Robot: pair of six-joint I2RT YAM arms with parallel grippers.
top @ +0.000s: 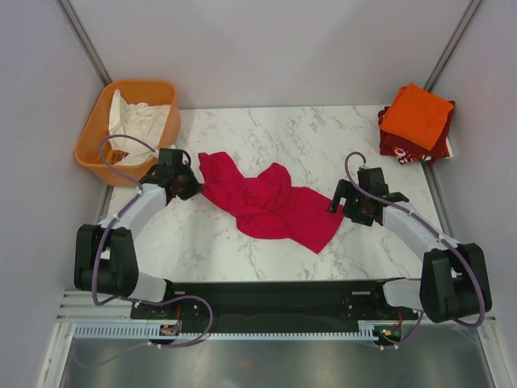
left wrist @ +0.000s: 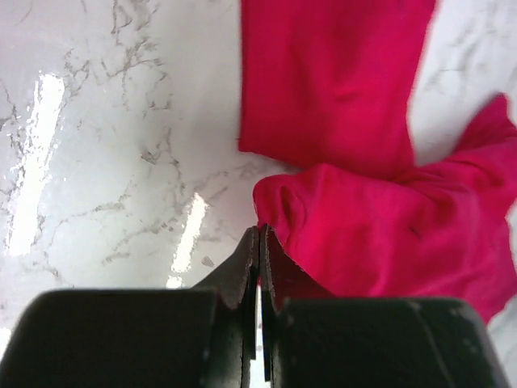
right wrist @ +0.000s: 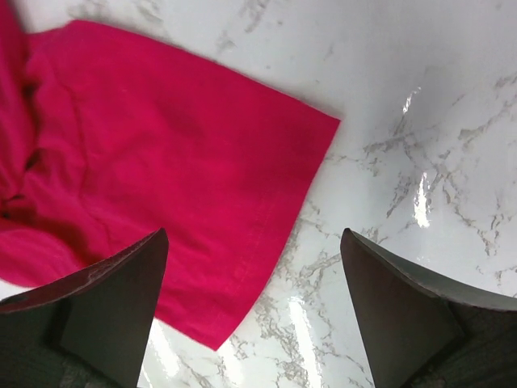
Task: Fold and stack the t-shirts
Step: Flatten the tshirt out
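A magenta-pink t-shirt (top: 271, 206) lies crumpled on the marble table, between the two arms. My left gripper (top: 187, 187) is at its left edge. In the left wrist view the jaws (left wrist: 259, 230) are pressed together right on the edge of the pink fabric (left wrist: 363, 234), pinching its hem. My right gripper (top: 347, 206) hovers at the shirt's right end. In the right wrist view it (right wrist: 254, 234) stands wide open above a corner of the shirt (right wrist: 145, 162), holding nothing. A folded orange t-shirt (top: 416, 115) rests on a dark red one (top: 404, 149) at the far right corner.
An orange plastic basket (top: 93, 133) with white cloth (top: 141, 121) inside sits at the table's far left corner, just behind my left arm. Grey walls close in the table on the left, right and back.
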